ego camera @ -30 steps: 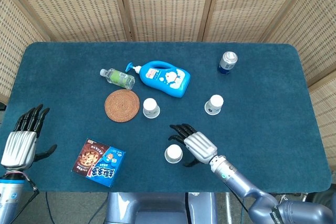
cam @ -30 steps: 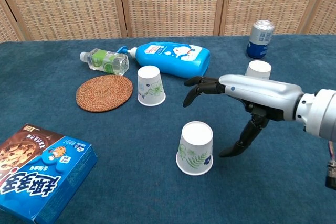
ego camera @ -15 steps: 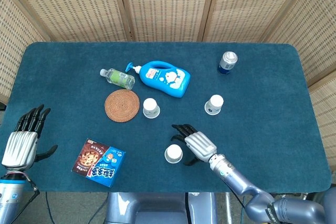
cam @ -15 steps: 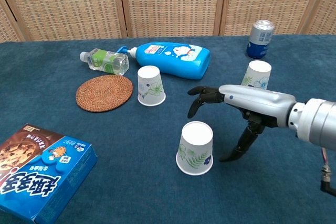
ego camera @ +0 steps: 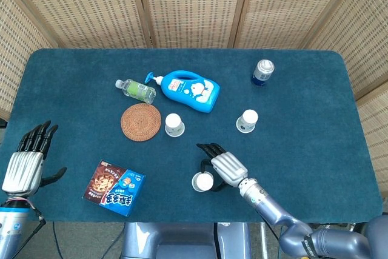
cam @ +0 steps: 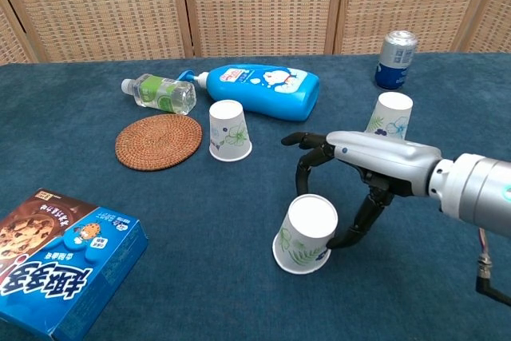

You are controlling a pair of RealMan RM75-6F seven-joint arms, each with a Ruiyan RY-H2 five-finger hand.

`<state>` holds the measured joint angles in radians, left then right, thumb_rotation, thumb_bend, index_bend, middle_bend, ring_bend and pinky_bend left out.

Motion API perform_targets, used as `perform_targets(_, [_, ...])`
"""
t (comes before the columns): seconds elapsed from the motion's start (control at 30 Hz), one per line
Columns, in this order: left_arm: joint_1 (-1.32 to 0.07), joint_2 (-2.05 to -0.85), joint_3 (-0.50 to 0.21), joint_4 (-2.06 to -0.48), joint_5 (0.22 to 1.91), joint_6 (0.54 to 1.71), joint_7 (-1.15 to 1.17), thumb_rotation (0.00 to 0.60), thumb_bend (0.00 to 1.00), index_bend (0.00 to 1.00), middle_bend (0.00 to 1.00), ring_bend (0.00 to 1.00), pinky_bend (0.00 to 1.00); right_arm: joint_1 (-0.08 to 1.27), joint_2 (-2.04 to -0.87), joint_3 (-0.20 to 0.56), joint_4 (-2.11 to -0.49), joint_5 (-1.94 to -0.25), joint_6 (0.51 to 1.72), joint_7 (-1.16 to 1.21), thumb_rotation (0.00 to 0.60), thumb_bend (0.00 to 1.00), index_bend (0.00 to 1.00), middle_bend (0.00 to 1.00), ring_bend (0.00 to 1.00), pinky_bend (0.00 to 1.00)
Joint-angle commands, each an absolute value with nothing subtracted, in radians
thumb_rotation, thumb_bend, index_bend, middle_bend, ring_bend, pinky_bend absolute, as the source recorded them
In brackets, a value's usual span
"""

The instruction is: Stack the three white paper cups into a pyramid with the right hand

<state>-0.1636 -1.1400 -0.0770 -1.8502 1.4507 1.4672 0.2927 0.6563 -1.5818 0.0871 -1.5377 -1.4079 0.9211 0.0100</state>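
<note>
Nearest white paper cup (cam: 306, 233), inverted and tilted off the blue surface (cam: 200, 213): right hand (cam: 359, 167) has fingers (cam: 307, 167) and thumb clamped around it, evidently for carrying. Second cup (cam: 229, 130) and third cup (cam: 392, 113) stand farther back, well apart. Head view alone shows left hand (ego camera: 27, 161), fingers apart, holding nothing.

Three white paper cups, all upside down: the near cup (cam: 306, 233) (fern print) tilts toward the right; the far-left cup (cam: 229, 130) and right cup (cam: 392, 113) stand upright, well apart.
</note>
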Motion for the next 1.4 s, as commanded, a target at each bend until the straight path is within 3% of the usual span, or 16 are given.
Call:
perform_targets(0.03, [-0.164,-1.139,-0.078,-1.850,1.449,1.467,0.291,0.600,0.23,0.04,0.00,0.00,0.08,0.661,-1.573,0.093,-1.547,-1.395,0.914,-0.006,0.600,0.16,0.52,0.01,0.00,0.07])
perform_targets(0.47, [-0.168,-1.138,-0.084,-1.843,1.434,1.458,0.283,0.600,0.23,0.04,0.00,0.00,0.08,0.716,-1.498,0.158,-1.614,-1.260,0.845,-0.122,0.600,0.16,0.53,0.02,0.00,0.07])
perform_targets(0.67, [-0.173,-1.139,-0.085,-1.839,1.425,1.446,0.280,0.600,0.23,0.04,0.00,0.00,0.08,0.782,-1.452,0.240,-1.644,-1.128,0.791,-0.168,0.600,0.16,0.53,0.02,0.00,0.07])
perform_targets(0.83, [-0.175,-1.141,-0.083,-1.837,1.423,1.440,0.282,0.600,0.23,0.04,0.00,0.00,0.08,0.817,-1.448,0.263,-1.636,-1.058,0.772,-0.187,0.600,0.16,0.53,0.02,0.00,0.07])
perform_targets(1.4, [-0.173,-1.142,-0.092,-1.840,1.404,1.454,0.305,0.600,0.23,0.04,0.00,0.00,0.08,0.964,-1.542,0.318,-1.398,-0.893,0.674,-0.160,0.600,0.16,0.55,0.03,0.00,0.07])
